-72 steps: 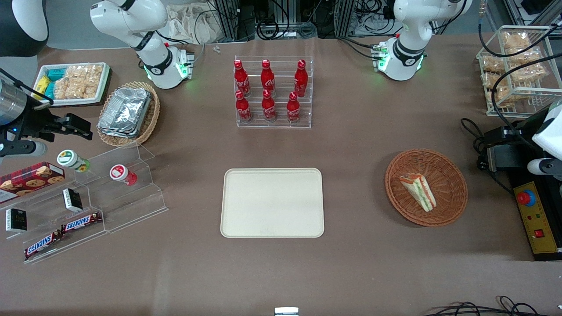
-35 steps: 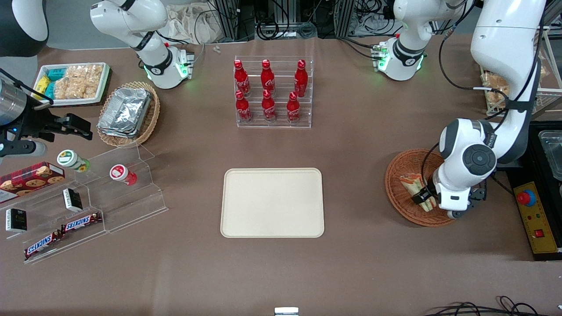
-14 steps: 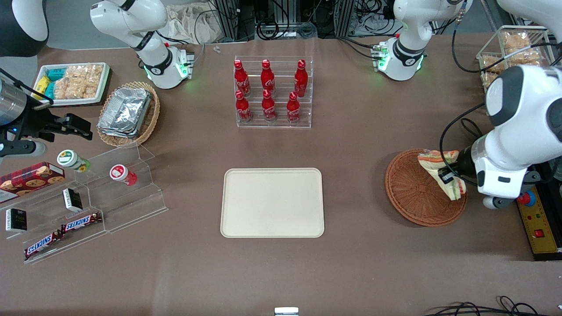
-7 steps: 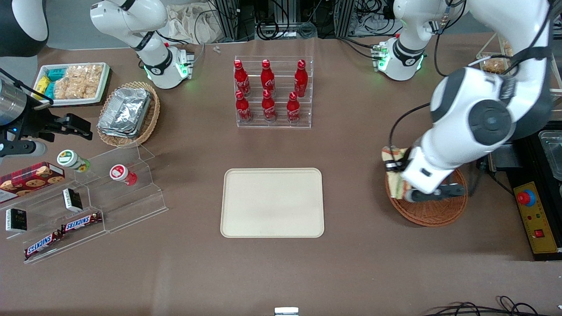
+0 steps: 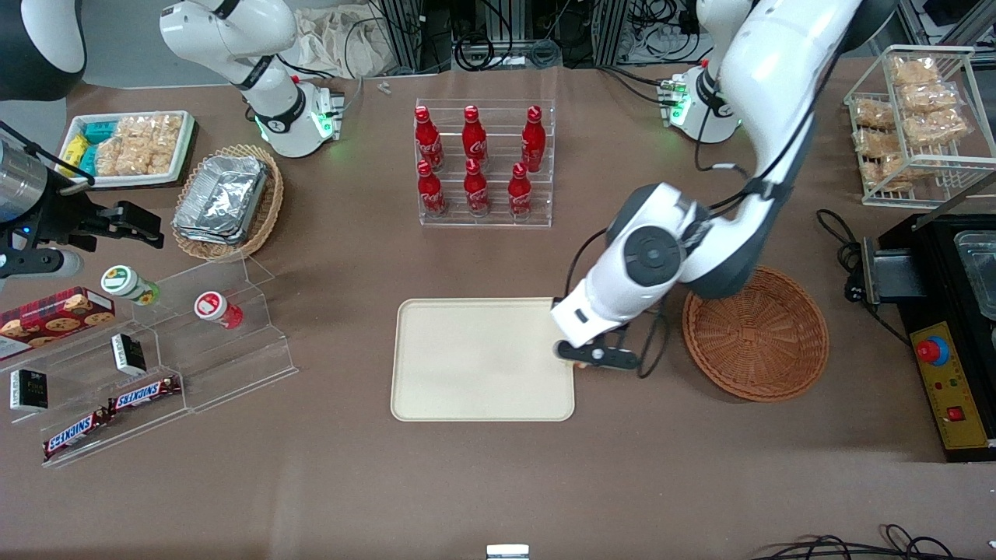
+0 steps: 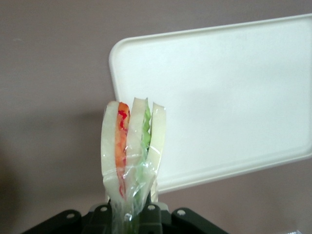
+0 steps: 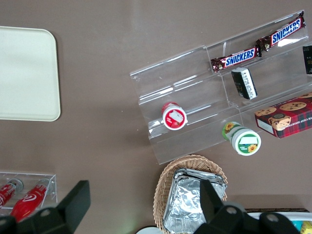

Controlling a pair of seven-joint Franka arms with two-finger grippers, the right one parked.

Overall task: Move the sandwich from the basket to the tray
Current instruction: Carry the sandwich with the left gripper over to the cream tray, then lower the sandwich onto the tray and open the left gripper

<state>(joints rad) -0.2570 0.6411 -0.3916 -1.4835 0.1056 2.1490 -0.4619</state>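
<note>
The sandwich [image 6: 131,146], a white-bread wedge with orange-red and green layers in clear wrap, stands upright in my gripper [image 6: 130,214], which is shut on its wrapped end. In the left wrist view it overlaps the rim of the cream tray [image 6: 219,97], partly against the tray and partly against brown table. In the front view the gripper [image 5: 572,351] sits at the tray's [image 5: 475,358] edge nearest the basket, and the wrist hides the sandwich. The round reddish-brown basket [image 5: 755,334] is beside the tray, toward the working arm's end, with nothing in it.
A clear rack of red bottles [image 5: 482,163] stands farther from the camera than the tray. Toward the parked arm's end are an acrylic step shelf with snacks [image 5: 156,365] and an oval basket of foil containers [image 5: 226,198]. A yellow control box [image 5: 949,389] lies beside the basket.
The gripper lifted the sandwich out of the basket and carried it sideways to the tray's edge. The basket is left with nothing in it.
</note>
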